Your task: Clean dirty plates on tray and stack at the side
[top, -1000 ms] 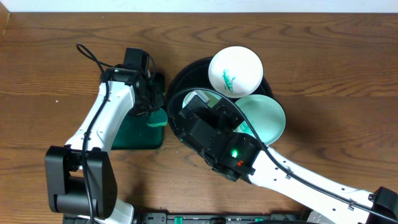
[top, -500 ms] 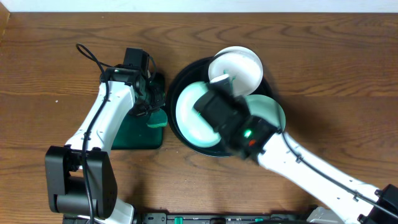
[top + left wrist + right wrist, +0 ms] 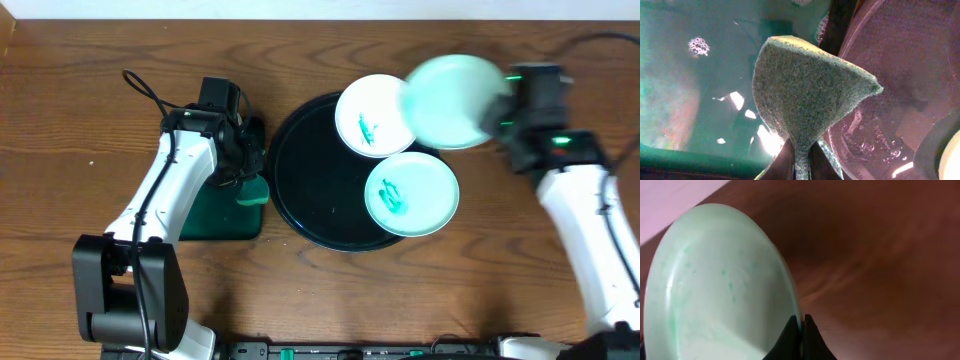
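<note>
We judge the task to be about one third done. The right gripper (image 3: 801, 329) is closed narrow on the rim of one mint plate (image 3: 720, 285) and holds it in the air, off the black tray (image 3: 310, 170) and over the bare table (image 3: 500, 230) to the right of it. In the right wrist view this plate shows only faint pale specks and no thick smear, so we think it is already wiped and on its way to the side. We see no plate put down on the table, so the stack is not yet begun.

Two plates are left. The white plate (image 3: 372, 110) lies at the far edge of the black tray and the second mint plate (image 3: 412, 195) at its right edge, hanging partly over the rim; both carry a green smear at the centre.

The left gripper (image 3: 801, 159) pinches the green sponge (image 3: 805, 85) by its middle, above the wet green tray (image 3: 685, 100) just beside the black one.

We can read no brand, label or writing in any view
</note>
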`<action>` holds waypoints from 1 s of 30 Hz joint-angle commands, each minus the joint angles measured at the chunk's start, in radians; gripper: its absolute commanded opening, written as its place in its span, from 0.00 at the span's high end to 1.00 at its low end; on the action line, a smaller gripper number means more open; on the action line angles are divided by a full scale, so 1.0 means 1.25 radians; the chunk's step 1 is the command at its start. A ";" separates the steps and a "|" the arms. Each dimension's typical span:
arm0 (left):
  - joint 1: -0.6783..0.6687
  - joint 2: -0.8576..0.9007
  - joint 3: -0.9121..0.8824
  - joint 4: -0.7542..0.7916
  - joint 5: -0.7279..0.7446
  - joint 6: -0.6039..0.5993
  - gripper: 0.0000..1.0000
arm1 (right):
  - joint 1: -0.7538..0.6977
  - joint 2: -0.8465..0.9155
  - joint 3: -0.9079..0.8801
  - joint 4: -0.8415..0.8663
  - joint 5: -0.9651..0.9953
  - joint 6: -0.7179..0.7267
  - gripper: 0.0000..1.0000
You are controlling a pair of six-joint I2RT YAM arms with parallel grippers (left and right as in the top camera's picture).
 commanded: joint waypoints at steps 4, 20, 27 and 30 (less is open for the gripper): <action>0.003 -0.002 0.000 -0.002 -0.007 0.011 0.93 | -0.240 0.041 0.015 -0.015 -0.049 0.013 0.99; 0.003 -0.002 0.000 -0.011 -0.007 0.011 0.93 | -0.432 0.316 0.014 0.057 -0.053 -0.056 0.93; 0.003 -0.002 0.000 -0.010 -0.007 0.011 0.92 | -0.431 0.287 0.016 0.043 -0.181 -0.086 0.50; 0.003 -0.002 0.000 -0.010 -0.007 0.011 0.93 | -0.413 0.226 0.016 0.037 -0.295 -0.150 0.48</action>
